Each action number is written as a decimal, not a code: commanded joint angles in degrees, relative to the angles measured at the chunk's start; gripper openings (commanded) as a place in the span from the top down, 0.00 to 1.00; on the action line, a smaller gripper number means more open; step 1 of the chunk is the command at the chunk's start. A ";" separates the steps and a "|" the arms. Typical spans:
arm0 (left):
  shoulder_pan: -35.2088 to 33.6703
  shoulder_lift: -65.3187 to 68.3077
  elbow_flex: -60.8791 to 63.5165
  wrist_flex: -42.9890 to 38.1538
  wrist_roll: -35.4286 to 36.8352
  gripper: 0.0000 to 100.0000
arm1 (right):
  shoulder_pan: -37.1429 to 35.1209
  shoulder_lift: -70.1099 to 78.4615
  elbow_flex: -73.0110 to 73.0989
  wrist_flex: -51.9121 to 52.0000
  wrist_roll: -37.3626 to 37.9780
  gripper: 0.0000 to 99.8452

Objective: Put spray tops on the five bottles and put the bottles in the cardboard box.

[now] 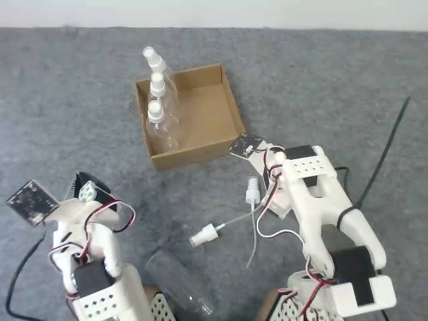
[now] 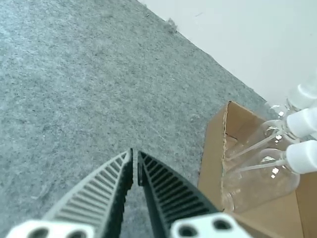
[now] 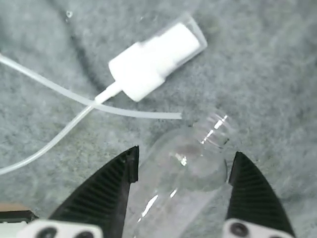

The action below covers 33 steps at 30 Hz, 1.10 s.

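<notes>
**A:** How does the right hand (image 3: pixel 185 152) sit?

**B:** Low over the grey table (image 1: pixel 67 100), arm stretched forward and wrist pitched down. Its jaws are spread, one on each side of a clear bottle (image 3: pixel 183 168) lying on its side. They are not clamped on it. The bottle's open neck points at a spray top (image 3: pixel 153 62) lying just beyond it.

**A:** And the left hand (image 2: pixel 134 153)?

**B:** It is raised above bare table, fingers pressed together on nothing, and well apart from the loose parts. Its arm is folded back near its base.

**A:** What else is loose?

**B:** A second top (image 1: pixel 204 234) lies between the two arms, its thin tube running toward the right arm. A last bottle (image 1: pixel 177 284), uncapped, lies on its side near the left arm's base.

**A:** The box (image 1: pixel 194 155)?

**B:** It is open, beyond both hands. Three bottles (image 1: pixel 164 127) with white tops on are in a row along one side wall. The other half shows bare cardboard floor.
</notes>
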<state>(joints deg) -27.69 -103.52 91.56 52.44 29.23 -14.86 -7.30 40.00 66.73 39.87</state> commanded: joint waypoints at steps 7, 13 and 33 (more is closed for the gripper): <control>-0.18 -0.70 -0.57 -1.76 -0.53 0.99 | 0.22 -0.22 -3.43 -0.75 -5.36 0.76; -0.18 -0.70 -0.57 -1.67 -0.53 0.99 | 0.22 -0.22 -3.43 -0.66 -11.25 0.76; -0.18 -0.70 -0.57 -1.67 -0.53 0.99 | 0.13 -2.15 -5.19 4.44 -13.10 0.89</control>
<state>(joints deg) -27.69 -103.52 91.56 52.44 29.23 -14.59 -7.30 39.21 68.31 27.30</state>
